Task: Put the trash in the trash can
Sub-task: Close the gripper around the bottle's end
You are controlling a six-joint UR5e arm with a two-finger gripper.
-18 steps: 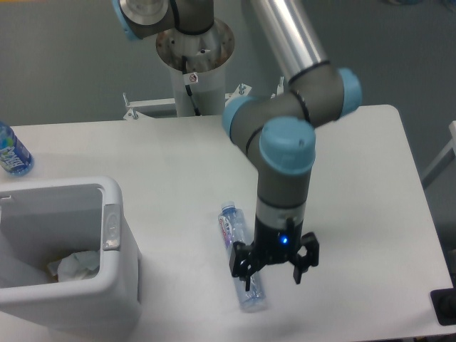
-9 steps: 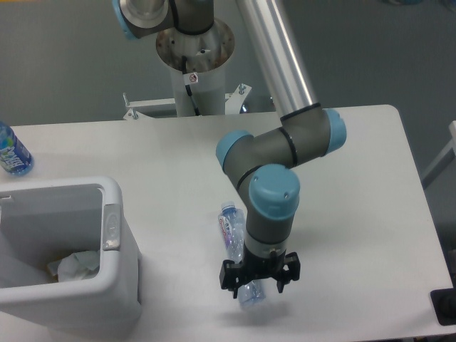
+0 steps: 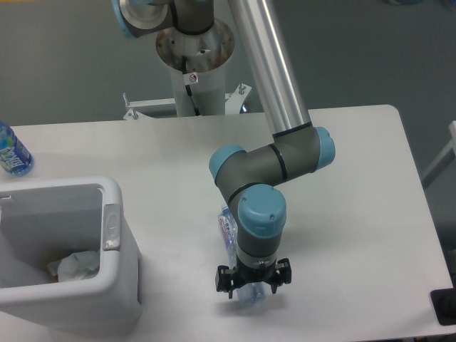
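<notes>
In the fixed camera's single view, the gripper (image 3: 254, 280) pointed straight down at the tabletop (image 3: 356, 214), its fingers (image 3: 225, 279) spread wide on either side of the clear plastic bottle (image 3: 229, 231). The bottle lay flat; its lower end sat between the fingers, while its label and cap stretched away behind them toward the arm's base. Whether the fingers already touched it could not be told.

Well off to one side of the fingers stood the trash can (image 3: 114, 285), with the crumpled white wrapper (image 3: 77, 263) already lying inside. By that reckoning, half the job looked done. What remained was the bottle: closing on it, lifting and carrying it over to the can.

A small blue-labelled water bottle (image 3: 12, 152) stood just beyond the can.
</notes>
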